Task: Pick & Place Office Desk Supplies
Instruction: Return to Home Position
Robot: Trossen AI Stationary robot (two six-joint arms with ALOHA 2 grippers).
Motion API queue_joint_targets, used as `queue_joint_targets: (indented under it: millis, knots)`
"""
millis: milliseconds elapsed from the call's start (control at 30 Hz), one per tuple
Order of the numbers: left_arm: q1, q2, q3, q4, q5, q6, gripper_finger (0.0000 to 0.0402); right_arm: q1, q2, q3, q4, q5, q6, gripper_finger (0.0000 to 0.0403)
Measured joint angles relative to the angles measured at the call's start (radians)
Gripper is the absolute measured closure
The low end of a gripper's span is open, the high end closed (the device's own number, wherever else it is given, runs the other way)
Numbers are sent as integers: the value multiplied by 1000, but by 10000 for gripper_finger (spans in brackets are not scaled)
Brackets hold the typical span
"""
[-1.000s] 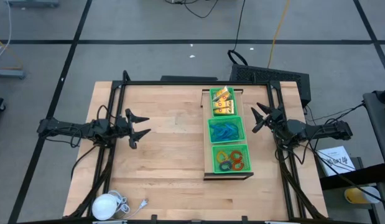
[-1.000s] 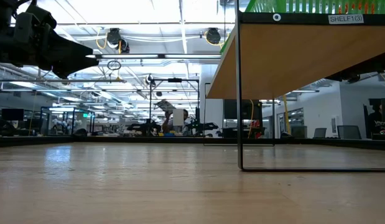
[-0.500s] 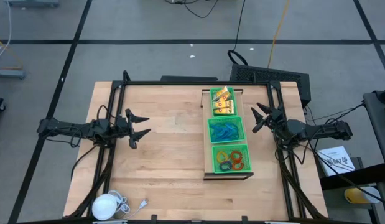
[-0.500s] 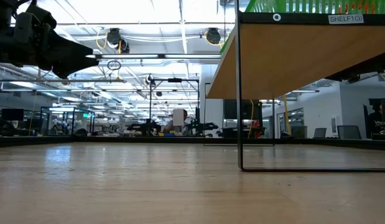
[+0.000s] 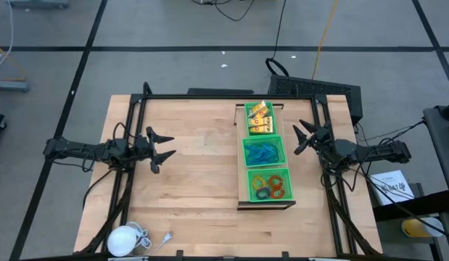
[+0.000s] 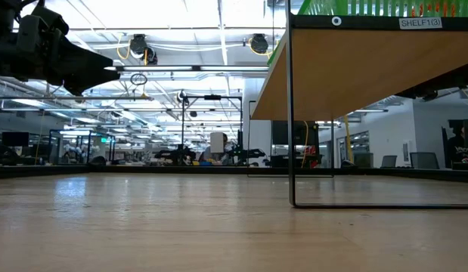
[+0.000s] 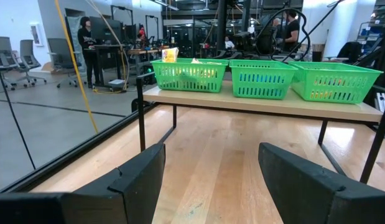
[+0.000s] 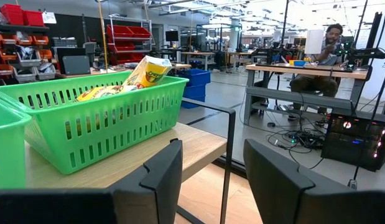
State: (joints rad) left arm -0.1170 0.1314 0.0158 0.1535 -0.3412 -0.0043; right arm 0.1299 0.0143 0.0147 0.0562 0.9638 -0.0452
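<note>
On the wooden tabletop (image 5: pixel 202 181) a small shelf (image 5: pixel 266 205) carries three green bins in a row: the far bin (image 5: pixel 246 119) holds yellow packets (image 5: pixel 259 118), the middle bin (image 5: pixel 245 153) blue clip-like pieces (image 5: pixel 264 154), and the near bin (image 5: pixel 249 186) coloured rings (image 5: pixel 269 187). The left gripper (image 5: pixel 172 145) is well left of the shelf and the right gripper (image 5: pixel 297 137) just right of it, each with fingers spread apart. A white round object (image 5: pixel 122 238) with a cord lies at the near left corner.
</note>
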Motion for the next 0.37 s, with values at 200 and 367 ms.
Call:
queue_joint_targets:
  millis: [200,367]
  knots:
    - [0,0,0,0,0,0,131,0,0,0,0,0,0,242]
    - [0,0,0,0,0,0,131,0,0,0,0,0,0,241]
